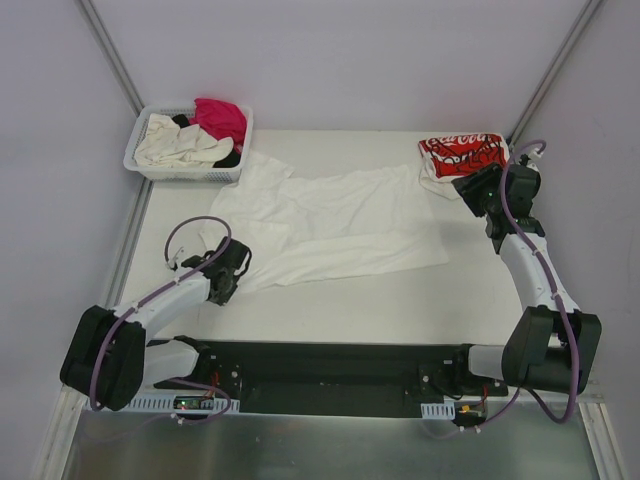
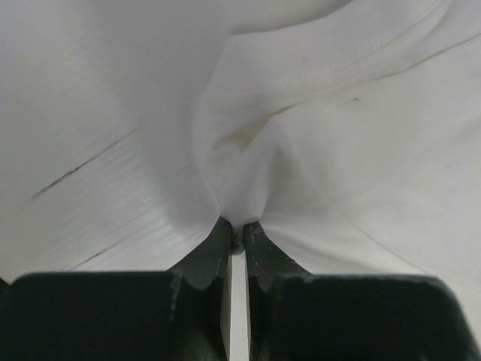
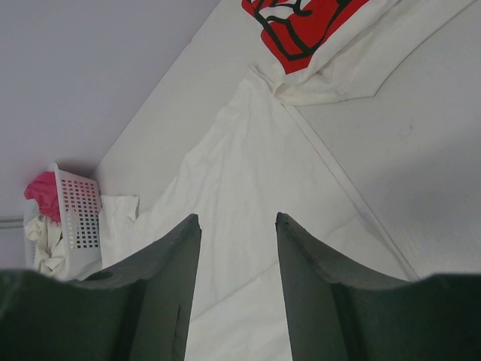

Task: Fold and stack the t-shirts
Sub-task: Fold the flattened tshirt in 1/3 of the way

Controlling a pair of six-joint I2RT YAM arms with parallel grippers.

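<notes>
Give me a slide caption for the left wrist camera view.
Left gripper pinched shut on a bunched fold of the plain white t-shirt.

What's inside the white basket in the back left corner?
The basket holds a cream shirt, a magenta shirt and some black cloth. Anything beneath them is covered.

The big shirt (image 1: 330, 225) lies across the middle of the table (image 1: 420, 300). Behind its left end, in the far left corner, stands the basket (image 1: 180, 174) with more shirts (image 1: 195, 140) piled in it. The printed shirt (image 1: 462, 155) lies in the far right corner, right by the big shirt's right end. The left gripper (image 1: 238, 262) is at the big shirt's near left edge. The right gripper (image 1: 470, 190) is just before the printed shirt.
</notes>
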